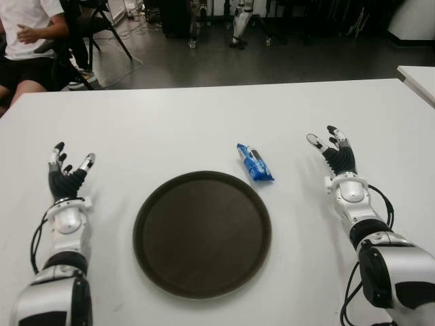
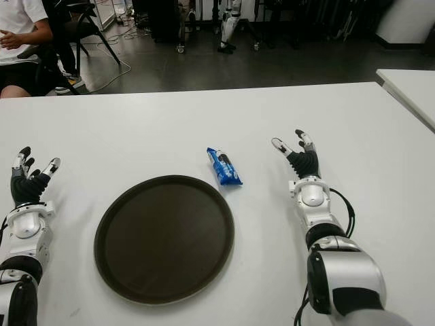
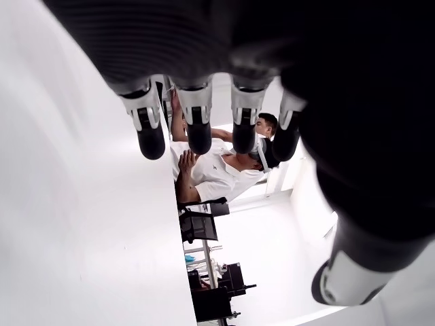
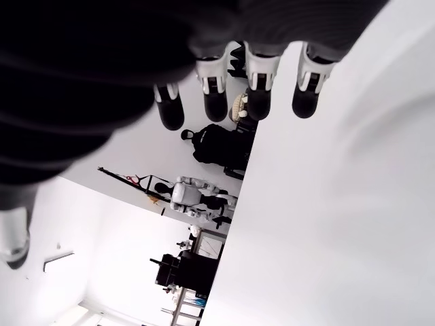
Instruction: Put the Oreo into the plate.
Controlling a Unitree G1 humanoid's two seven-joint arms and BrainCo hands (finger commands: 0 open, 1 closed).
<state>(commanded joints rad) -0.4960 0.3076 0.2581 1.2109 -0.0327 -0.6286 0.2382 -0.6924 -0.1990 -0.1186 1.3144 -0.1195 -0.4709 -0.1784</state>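
Note:
A blue Oreo packet (image 1: 255, 162) lies on the white table (image 1: 204, 115), just beyond the far right rim of a round dark brown plate (image 1: 202, 233). My right hand (image 1: 332, 151) shows to the right of the packet, a hand's width away, fingers spread and holding nothing. My left hand (image 1: 66, 167) shows left of the plate, fingers also spread and empty. In each wrist view the fingers (image 3: 197, 122) (image 4: 215, 92) point out straight with nothing between them.
A person in a white shirt (image 1: 27, 34) sits on a chair beyond the table's far left corner. A second white table (image 1: 418, 78) stands at the far right. Black chairs and equipment stand on the dark floor behind.

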